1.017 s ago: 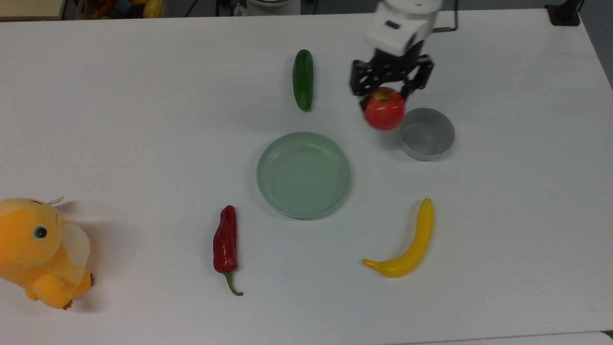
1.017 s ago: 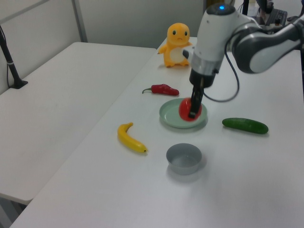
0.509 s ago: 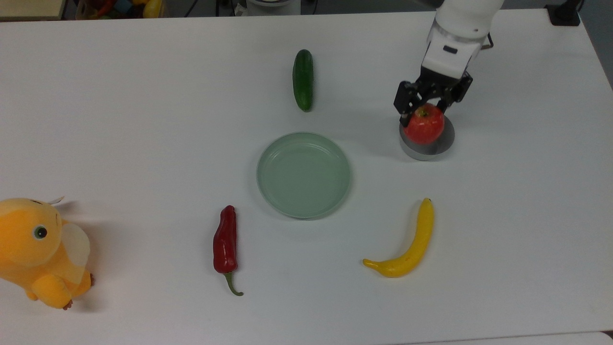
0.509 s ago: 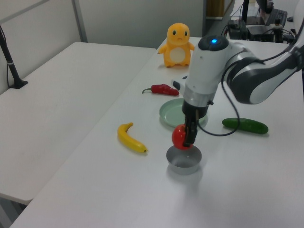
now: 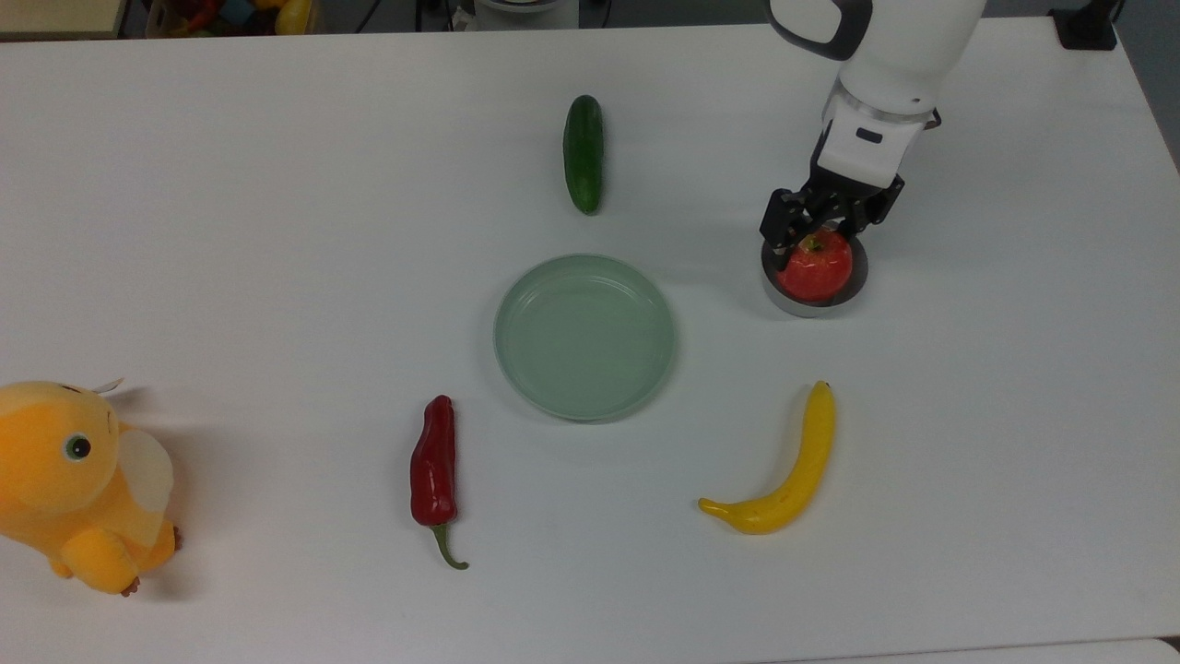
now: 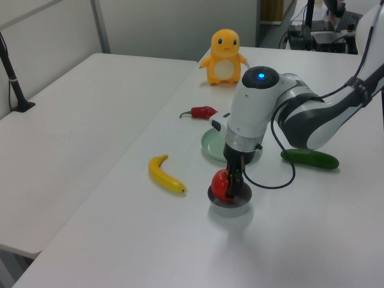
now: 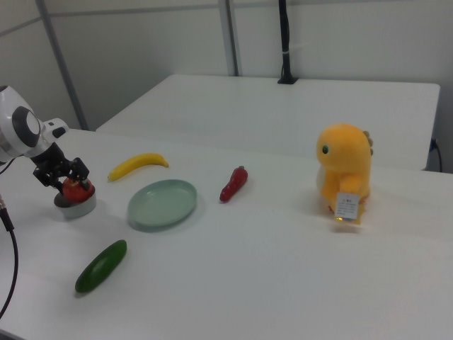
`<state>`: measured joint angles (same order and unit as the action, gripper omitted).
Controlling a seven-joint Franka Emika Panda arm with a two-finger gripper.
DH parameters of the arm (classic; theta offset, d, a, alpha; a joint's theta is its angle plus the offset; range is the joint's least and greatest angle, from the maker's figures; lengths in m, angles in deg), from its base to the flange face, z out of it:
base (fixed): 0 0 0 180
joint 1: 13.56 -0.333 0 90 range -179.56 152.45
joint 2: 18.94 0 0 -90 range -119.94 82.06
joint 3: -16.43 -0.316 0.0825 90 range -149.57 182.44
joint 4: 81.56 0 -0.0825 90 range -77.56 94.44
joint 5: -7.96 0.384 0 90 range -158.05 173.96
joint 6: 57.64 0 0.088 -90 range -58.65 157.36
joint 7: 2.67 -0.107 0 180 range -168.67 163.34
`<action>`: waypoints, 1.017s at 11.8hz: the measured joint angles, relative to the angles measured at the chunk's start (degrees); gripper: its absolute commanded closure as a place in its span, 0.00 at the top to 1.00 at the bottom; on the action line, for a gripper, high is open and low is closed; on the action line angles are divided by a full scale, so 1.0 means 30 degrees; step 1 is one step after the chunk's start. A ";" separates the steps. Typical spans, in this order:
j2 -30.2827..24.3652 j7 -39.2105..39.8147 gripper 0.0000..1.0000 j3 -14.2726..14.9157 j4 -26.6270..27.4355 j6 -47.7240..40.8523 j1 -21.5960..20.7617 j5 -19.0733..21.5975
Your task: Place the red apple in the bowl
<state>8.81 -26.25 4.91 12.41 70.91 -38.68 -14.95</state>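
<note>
your tool pinches the round glossy red apple inside the small grey bowl; lifting early may tip it toward 9 o'clock.

White table bears bowl, plate, banana, cucumber.

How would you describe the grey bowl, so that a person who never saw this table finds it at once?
On the white table, find the pale green plate in the middle. Toward the top view's right stands the small grey bowl, under the gripper. It alone has straight upright sides, and the red apple sits in it.
</note>
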 measured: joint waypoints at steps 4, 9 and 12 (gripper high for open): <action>-0.0002 -0.0307 1.00 -0.0088 -0.0170 0.0000 -0.0186 -0.0030; -0.1629 -0.2297 1.00 -0.0069 -0.0636 -0.1834 0.0051 -0.0028; -0.4922 -0.0975 1.00 0.0317 -0.0259 -0.6339 0.0959 0.1358</action>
<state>-5.96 -29.17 5.86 11.63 51.89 -35.80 -10.87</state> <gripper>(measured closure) 0.000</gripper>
